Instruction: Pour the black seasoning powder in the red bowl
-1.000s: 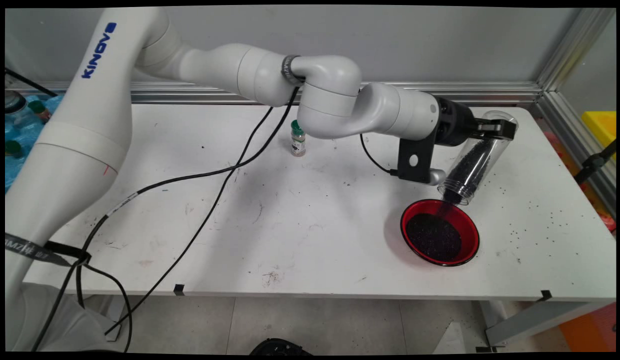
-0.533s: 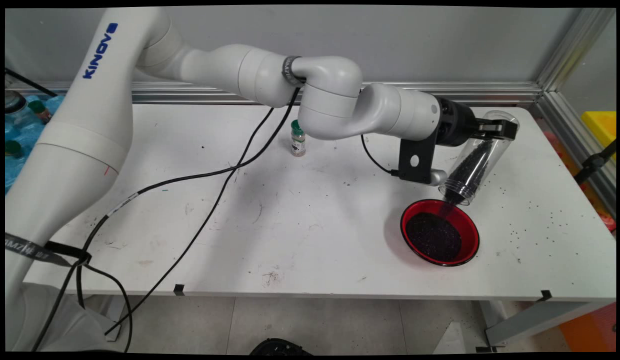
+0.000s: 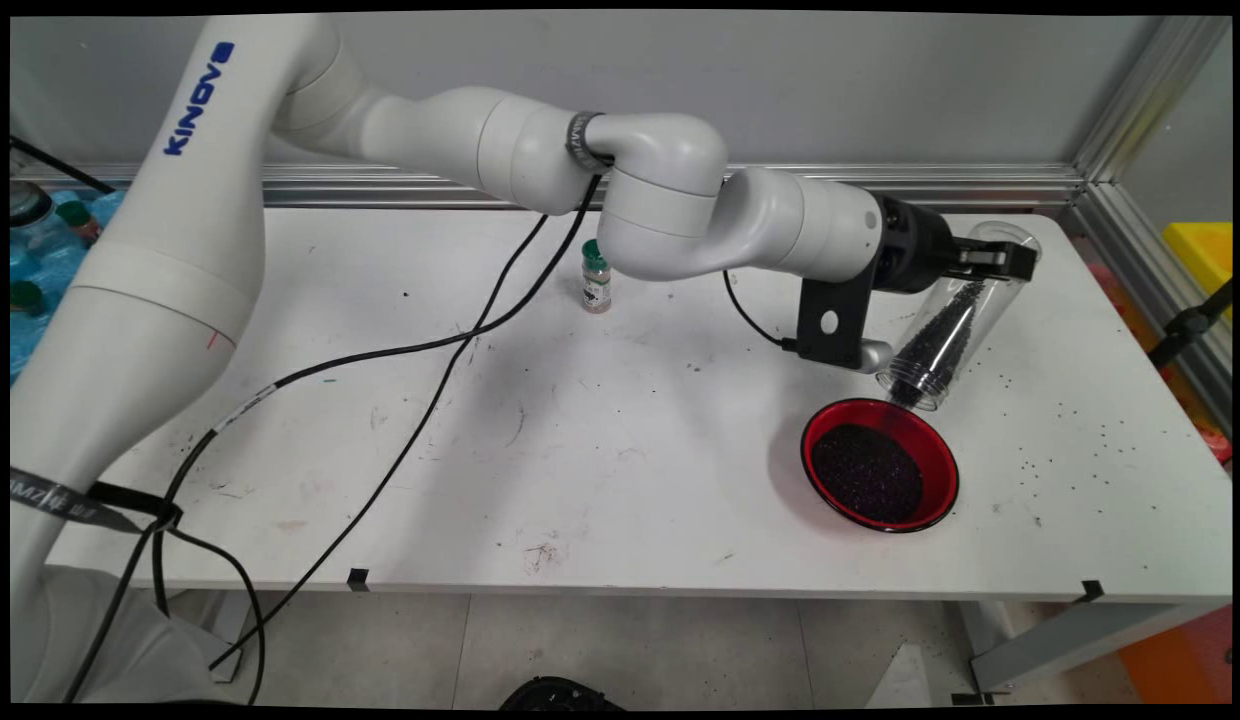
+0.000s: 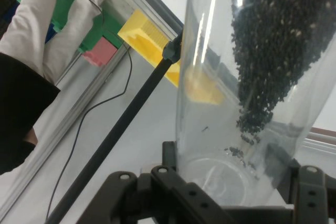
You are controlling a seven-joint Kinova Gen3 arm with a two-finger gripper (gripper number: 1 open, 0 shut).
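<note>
Black granules (image 3: 938,335) are seen inside a clear plastic cylindrical tube (image 3: 955,320) that is clamped near its closed end between the fingers of the black two-finger gripper (image 3: 990,258). The tube is held tilted, with its open mouth pointed down and toward the camera, just above the far rim of a round red bowl (image 3: 942,452). A dark heap of the same granules is held in the bowl, which is set on the white table (image 3: 600,480) toward its right side. Loose grains are scattered on the table to the right of the bowl. A small clear vial with a green cap (image 3: 596,277) is stood upright well apart, near the table's far middle.

In the hand view the tube (image 4: 220,108) is seen gripped, granules (image 4: 273,51) lying along one wall.
</note>
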